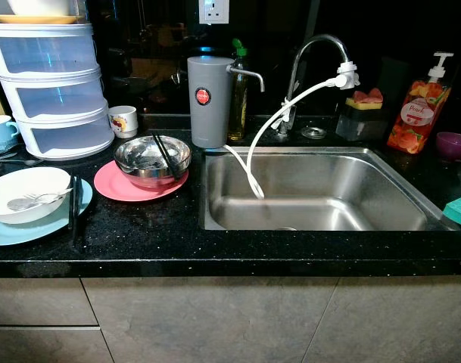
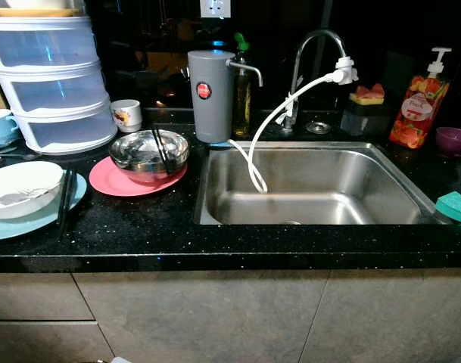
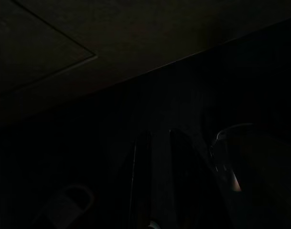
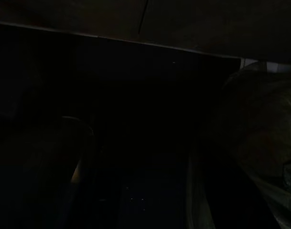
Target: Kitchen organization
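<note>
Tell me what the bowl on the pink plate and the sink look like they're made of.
The bowl looks like polished metal, probably stainless steel: it mirrors its surroundings. The sink looks like brushed stainless steel, grey with a soft, dull sheen. The pink plate could be plastic or ceramic; unclear.

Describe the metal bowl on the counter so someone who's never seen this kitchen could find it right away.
Start at the steel sink and look at the black counter on its left. The metal bowl sits there on a pink plate, black chopsticks across it. It's the shiny silver one; the other bowl, further left, is white.
</note>
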`<state>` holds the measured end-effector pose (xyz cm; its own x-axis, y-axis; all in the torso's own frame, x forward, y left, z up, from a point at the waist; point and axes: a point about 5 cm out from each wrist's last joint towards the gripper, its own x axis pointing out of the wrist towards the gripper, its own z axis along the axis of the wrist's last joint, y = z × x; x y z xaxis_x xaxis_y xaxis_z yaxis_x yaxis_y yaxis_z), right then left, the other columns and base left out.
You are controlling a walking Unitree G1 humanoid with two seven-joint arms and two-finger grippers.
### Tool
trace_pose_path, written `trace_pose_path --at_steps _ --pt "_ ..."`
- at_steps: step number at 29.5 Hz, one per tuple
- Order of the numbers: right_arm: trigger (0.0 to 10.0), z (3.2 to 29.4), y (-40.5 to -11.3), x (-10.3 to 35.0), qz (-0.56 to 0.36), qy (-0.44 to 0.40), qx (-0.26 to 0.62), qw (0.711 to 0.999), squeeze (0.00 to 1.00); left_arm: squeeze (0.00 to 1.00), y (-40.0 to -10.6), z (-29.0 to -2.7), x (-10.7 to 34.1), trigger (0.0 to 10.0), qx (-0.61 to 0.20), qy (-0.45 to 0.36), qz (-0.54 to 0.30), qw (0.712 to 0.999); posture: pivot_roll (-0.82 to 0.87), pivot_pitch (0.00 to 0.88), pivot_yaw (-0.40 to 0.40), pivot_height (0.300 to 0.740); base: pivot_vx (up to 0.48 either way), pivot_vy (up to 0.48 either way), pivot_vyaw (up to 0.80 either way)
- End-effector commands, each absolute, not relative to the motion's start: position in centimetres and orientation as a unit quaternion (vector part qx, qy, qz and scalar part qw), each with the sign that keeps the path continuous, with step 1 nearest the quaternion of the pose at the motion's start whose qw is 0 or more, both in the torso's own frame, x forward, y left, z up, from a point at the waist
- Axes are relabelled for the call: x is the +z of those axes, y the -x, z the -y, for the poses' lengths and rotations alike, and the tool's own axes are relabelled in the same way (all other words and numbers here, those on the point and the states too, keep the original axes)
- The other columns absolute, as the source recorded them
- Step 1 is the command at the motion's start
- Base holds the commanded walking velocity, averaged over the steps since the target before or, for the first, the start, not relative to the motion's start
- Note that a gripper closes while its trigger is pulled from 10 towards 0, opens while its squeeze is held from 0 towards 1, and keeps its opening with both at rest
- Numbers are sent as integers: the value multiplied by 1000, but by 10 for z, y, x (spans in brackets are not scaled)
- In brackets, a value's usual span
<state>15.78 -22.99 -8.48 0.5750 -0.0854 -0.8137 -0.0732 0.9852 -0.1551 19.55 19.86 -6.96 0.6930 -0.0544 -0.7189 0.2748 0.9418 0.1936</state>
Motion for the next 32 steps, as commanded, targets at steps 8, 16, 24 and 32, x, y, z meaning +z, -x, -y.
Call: trace_pose_path --at_steps 8,16,24,32 --pt "10000 229 -154 -87 -466 77 -8 881 0 0 -190 -199 -72 10000 -92 -143 -389 905 -8 93 -58 740 0 0 0" --pt "10000 231 -161 -82 -444 74 -17 893 0 0 -202 -194 -64 10000 -90 -121 -351 924 -2 100 -57 740 0 0 0" --pt "10000 240 -172 -64 -346 49 -33 936 0 0 -196 -195 -40 10000 -120 -112 -249 955 8 124 -50 740 0 0 0" --pt "10000 233 -163 -54 -296 37 -16 954 0 0 -180 -219 -24 10000 -115 -165 -223 954 14 135 -49 740 0 0 0"
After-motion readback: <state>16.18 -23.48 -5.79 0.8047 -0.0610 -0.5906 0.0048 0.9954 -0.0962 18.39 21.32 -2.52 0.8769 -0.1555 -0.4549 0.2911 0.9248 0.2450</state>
